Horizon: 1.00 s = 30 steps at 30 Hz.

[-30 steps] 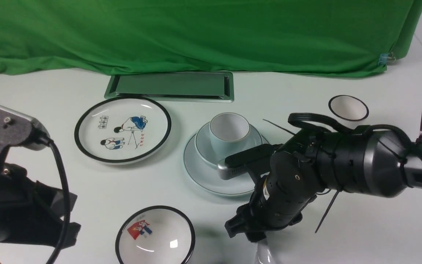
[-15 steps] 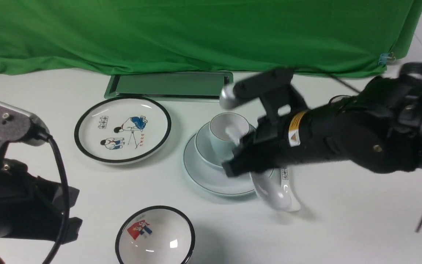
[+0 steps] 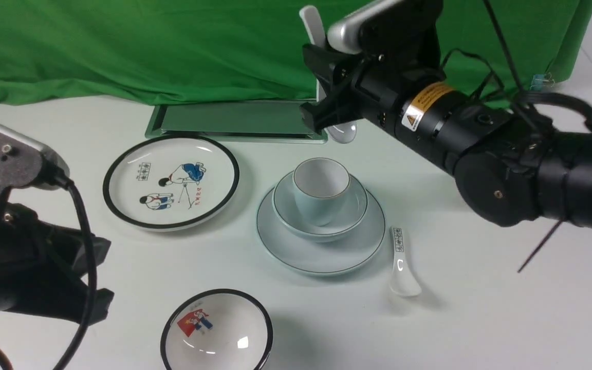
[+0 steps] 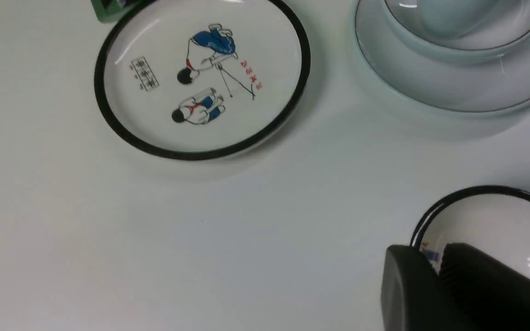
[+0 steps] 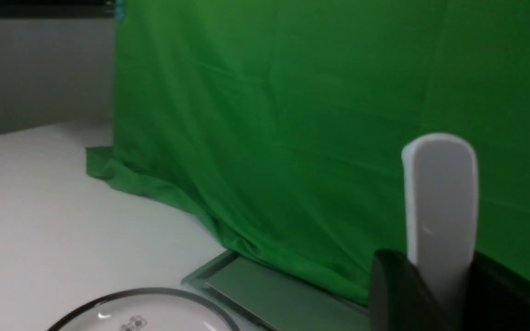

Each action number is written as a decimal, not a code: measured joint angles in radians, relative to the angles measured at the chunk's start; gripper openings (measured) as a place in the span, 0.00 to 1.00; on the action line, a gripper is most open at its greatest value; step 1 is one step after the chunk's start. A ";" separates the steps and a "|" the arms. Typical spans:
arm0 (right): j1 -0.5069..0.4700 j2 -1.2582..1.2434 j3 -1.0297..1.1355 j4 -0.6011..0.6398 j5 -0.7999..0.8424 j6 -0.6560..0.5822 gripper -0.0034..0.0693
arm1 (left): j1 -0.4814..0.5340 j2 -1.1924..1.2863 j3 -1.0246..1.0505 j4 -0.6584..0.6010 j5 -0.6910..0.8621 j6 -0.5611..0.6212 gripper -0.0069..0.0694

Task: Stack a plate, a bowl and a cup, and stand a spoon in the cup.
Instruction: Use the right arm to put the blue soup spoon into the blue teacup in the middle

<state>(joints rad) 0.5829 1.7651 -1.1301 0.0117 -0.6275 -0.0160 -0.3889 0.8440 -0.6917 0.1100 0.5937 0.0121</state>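
White ceramic, plain and unmarked: the spoon [image 3: 312, 28] is gripped upright in the right claw [image 3: 322, 90], raised clear of the counter [image 3: 481, 308] before the green cloth [image 3: 172, 46], handle uppermost. The cup [image 3: 320, 192] is seated in the bowl [image 3: 351, 218] and the bowl on the plate [image 3: 321, 257], at mid-counter, nearer than the held spoon. A lettered spoon [image 3: 401, 264] lies just right of the plate. The left claw [image 4: 435, 257] is seen beside a picture bowl [image 4: 495, 220], fingers close together, nothing between them; whether fully clenched cannot be told
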 joint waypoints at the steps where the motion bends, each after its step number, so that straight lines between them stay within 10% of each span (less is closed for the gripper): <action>1: -0.007 0.028 0.000 0.006 -0.037 0.025 0.27 | 0.000 0.000 0.000 0.008 -0.020 0.001 0.15; 16: -0.016 0.250 0.001 0.013 -0.209 0.083 0.28 | 0.000 0.000 0.001 0.045 -0.166 0.004 0.16; 24: -0.016 0.230 0.002 0.013 -0.214 0.089 0.46 | 0.000 0.000 0.001 0.046 -0.145 -0.043 0.17; 30: -0.016 0.058 0.042 0.013 -0.173 0.098 0.33 | 0.000 -0.078 0.001 0.021 -0.045 -0.115 0.17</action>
<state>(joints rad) 0.5674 1.8233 -1.0885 0.0251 -0.8007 0.0816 -0.3889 0.7661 -0.6909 0.1313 0.5488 -0.1025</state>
